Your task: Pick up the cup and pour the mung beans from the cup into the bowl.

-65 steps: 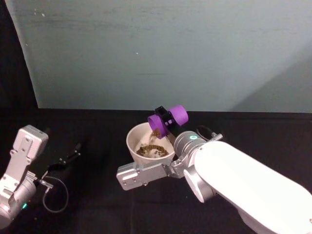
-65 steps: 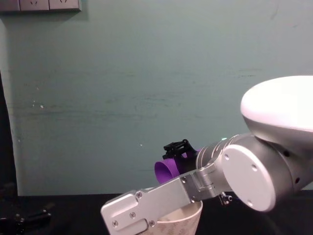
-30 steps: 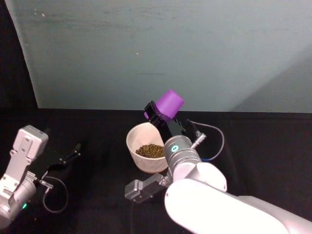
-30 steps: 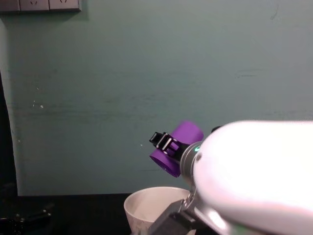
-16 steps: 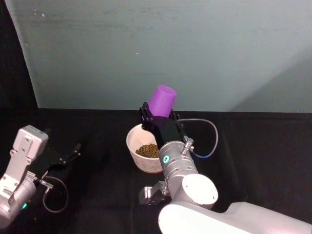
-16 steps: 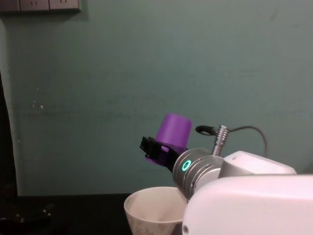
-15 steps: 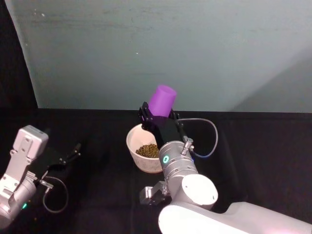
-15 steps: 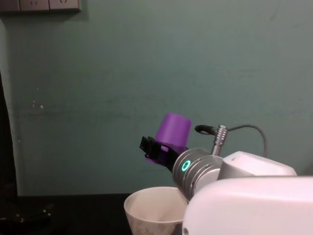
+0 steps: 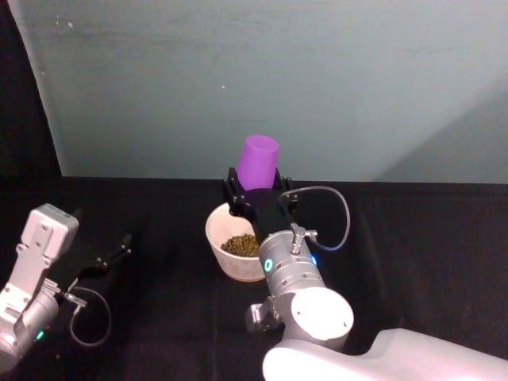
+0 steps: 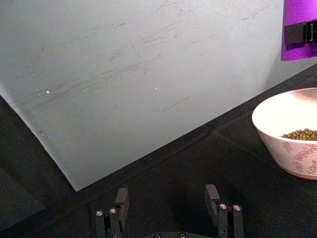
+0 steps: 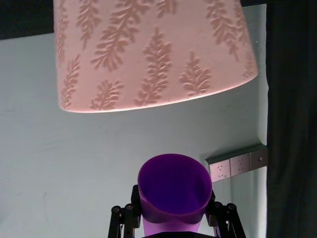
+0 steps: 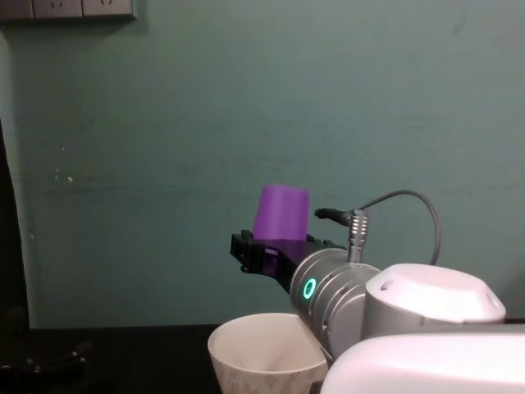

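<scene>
Clasping the cup (image 9: 259,161), right gripper (image 9: 258,188) seemingly overhangs the bowl (image 9: 214,242).

The cup (image 9: 259,163) is smooth purple plastic with a soft satin sheen. The bowl (image 10: 292,156) is glossy and pale pink, with a leaf pattern printed on its outside. The mung beans (image 9: 240,244) in it look dull, olive and grainy. The right gripper (image 11: 173,213) has matt black fingers, and the arm casing (image 9: 317,317) is glossy white and silver-grey metal. The table (image 9: 175,317) has a matt black surface. The wall (image 9: 238,79) is scuffed, painted pale green.
</scene>
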`<state>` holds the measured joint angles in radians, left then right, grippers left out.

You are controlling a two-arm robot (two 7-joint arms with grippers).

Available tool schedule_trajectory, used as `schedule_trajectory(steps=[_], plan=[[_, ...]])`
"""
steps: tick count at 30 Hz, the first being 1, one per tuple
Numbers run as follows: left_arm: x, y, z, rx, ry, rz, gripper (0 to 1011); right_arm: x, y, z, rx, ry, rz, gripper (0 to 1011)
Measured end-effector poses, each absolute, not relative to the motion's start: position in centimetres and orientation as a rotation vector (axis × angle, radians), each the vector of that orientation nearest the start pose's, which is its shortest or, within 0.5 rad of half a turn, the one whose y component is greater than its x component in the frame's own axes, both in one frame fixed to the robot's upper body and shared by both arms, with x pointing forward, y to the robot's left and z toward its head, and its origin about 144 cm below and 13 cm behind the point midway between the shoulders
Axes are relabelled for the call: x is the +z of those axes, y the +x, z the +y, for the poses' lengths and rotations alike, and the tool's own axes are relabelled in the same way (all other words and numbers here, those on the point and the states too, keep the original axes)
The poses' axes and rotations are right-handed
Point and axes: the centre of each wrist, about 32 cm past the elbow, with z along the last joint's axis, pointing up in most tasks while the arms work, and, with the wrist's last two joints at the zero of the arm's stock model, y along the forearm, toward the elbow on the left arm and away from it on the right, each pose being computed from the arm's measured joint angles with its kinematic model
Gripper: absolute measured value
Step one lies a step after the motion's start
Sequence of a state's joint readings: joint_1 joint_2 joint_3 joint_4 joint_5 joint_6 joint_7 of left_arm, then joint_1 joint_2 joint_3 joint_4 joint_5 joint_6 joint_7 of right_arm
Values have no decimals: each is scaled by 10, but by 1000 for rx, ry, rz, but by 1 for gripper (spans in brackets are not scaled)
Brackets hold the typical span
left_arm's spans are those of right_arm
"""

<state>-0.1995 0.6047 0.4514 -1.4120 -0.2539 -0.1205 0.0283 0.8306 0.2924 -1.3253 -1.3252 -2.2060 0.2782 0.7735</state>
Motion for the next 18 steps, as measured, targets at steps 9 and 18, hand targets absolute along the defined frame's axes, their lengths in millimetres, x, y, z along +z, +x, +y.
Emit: schedule_trajectory(steps=[9, 18], plan=[[1140, 489, 310, 1248, 304, -285, 1011, 1198, 515, -44, 112, 1936, 2435, 731], [1140, 489, 310, 1248, 304, -285, 1011, 1200, 515, -45, 84, 1895, 2400, 731]])
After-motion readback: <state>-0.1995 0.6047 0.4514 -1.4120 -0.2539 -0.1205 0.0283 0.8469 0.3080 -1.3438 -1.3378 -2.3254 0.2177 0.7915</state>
